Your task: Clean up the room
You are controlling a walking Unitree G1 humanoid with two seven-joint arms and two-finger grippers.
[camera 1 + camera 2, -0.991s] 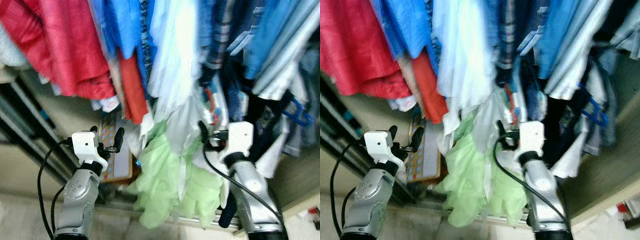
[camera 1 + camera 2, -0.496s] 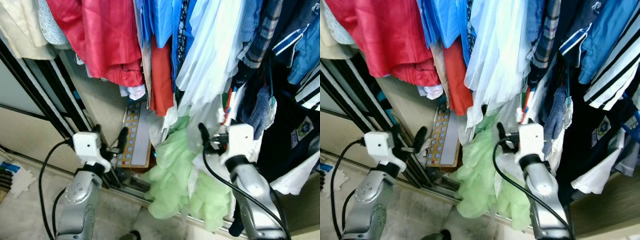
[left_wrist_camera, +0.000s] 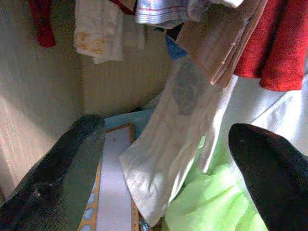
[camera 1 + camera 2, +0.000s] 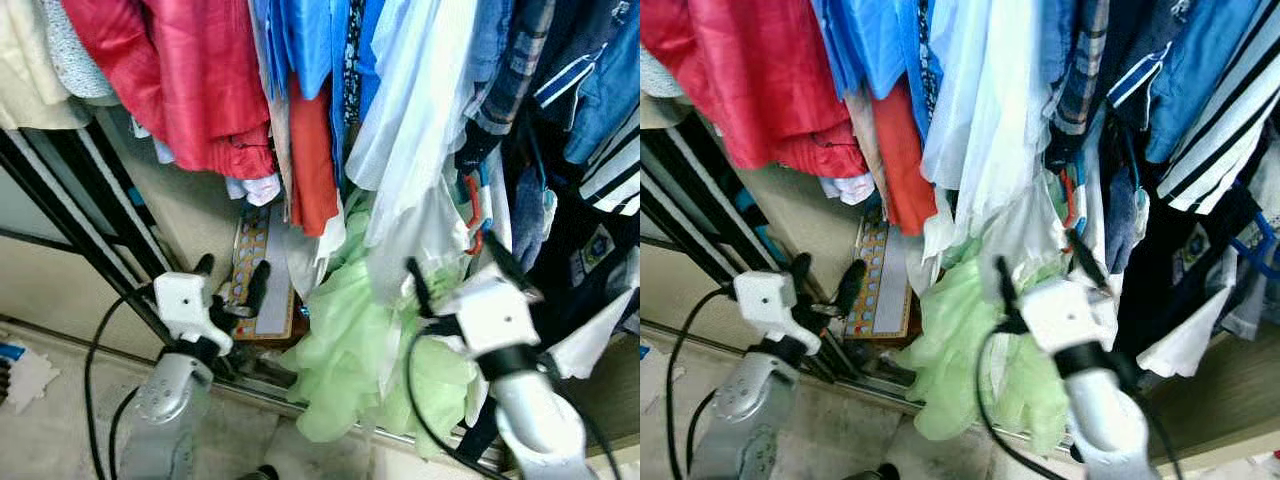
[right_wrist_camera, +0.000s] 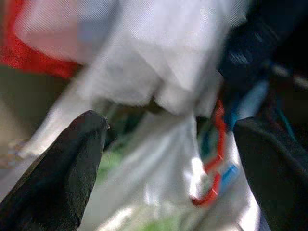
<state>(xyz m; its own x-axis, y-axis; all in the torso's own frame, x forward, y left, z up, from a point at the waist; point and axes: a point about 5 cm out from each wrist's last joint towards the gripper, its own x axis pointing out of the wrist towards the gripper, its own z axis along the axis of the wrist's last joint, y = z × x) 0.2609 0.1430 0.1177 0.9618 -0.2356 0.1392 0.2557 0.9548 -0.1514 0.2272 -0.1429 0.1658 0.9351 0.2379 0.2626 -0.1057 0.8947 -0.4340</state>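
Note:
A crowded rail of hanging clothes faces me: a red garment [image 4: 200, 80], blue shirts [image 4: 310, 40], a white sheer garment [image 4: 420, 130] and a light green garment [image 4: 340, 350] that reaches the wardrobe floor. My left gripper [image 4: 232, 275] is open and empty, low beside a board with coloured dots [image 4: 255, 290]. My right gripper [image 4: 458, 272] is open and empty too, raised against the white and green cloth just below a red hanger [image 4: 472, 215]. In the right wrist view, the white garment [image 5: 159, 62] and the red hanger [image 5: 211, 163] lie between the fingers [image 5: 57, 178].
Black sliding-door rails [image 4: 70, 200] run diagonally on the left, with a metal track [image 4: 250, 375] along the wardrobe's bottom edge. Dark and striped clothes [image 4: 600, 170] hang at the right. A cream cloth [image 3: 178, 139] hangs above the board [image 3: 113, 187]. Pale floor [image 4: 50, 420] lies below.
My right arm has risen and tilted, bringing its gripper closer to the white garment and the red hanger. The left gripper has edged towards the dotted board. The view shifted slightly.

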